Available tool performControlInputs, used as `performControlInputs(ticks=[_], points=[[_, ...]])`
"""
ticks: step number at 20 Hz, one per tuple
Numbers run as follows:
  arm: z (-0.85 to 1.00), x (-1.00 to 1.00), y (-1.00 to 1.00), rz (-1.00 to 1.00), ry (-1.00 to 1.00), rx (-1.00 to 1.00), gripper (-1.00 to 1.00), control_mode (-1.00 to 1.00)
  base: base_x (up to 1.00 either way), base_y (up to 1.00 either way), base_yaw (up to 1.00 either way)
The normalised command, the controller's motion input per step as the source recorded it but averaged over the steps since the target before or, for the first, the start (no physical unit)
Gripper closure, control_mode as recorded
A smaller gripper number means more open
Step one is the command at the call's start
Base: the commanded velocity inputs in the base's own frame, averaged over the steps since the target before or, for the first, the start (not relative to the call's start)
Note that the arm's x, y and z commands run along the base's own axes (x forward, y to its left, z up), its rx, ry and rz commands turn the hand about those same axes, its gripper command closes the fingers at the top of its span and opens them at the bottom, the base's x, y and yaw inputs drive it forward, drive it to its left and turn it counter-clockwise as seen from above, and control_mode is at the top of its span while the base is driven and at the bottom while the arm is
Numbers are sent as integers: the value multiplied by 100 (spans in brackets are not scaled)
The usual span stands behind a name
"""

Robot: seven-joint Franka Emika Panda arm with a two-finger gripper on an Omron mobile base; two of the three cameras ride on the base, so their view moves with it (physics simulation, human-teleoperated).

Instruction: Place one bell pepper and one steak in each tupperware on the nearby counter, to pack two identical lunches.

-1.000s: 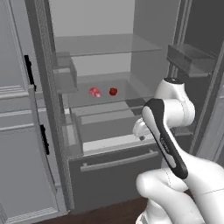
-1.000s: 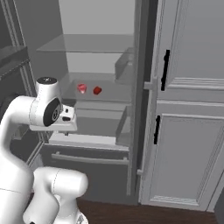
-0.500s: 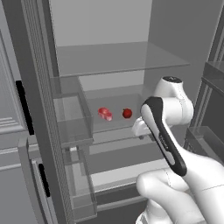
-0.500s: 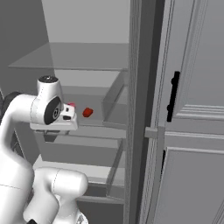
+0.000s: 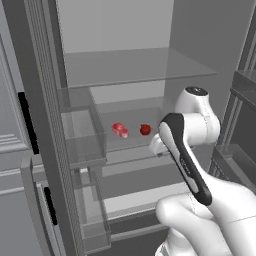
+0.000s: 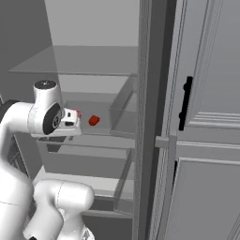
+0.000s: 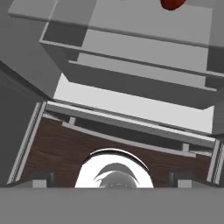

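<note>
- Steak (image 5: 120, 130) and bell pepper (image 5: 145, 129) lie side by side on the middle fridge shelf (image 5: 131, 116); in the left base view the pink steak sits at 9 o'clock of the red pepper, the two near but apart.
- Fridge: its open compartment has one glass shelf (image 5: 135, 65) above the food and a pale drawer front (image 5: 145, 197) below. In the right base view the pepper (image 6: 93, 120) lies at about 3 o'clock of the arm's wrist, and a sliver of steak (image 6: 77, 113) peeks past the wrist.
- Arm (image 5: 185, 155): it rises from the lower right of the left base view, with its wrist level with the food shelf and at about 4 o'clock of the pepper.
- Gripper (image 7: 111, 178): in the hand view its two dark tips stand wide apart at the bottom corners, so I judge it released and holding nothing.
- Key relation: the hand camera looks down at the drawer fronts and the dark wood floor (image 7: 52, 148), while a red object, probably the pepper (image 7: 173, 4), is cut by the top edge at about 1 o'clock. So the food lies up and ahead of the gripper, not under it.
- Judgement: the coming move calls for tilting the hand up and reaching inward over the shelf edge. The pepper looks the nearer target, with the steak beyond it at 9 o'clock.
</note>
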Motion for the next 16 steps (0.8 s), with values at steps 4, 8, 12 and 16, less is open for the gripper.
performControlInputs(ticks=[4, 8, 12, 16], points=[[-7, 84, 14, 2, -27, -3, -100, -100, 0, 0, 0], [-8, 100, 6, 0, -5, 0, -100, -100, 0, 0, 0], [0, 94, 18, -5, 0, 0, -100, -100, 0, 0, 0], [0, 57, 56, -10, 0, 0, -100, -100, 0, 0, 0]])
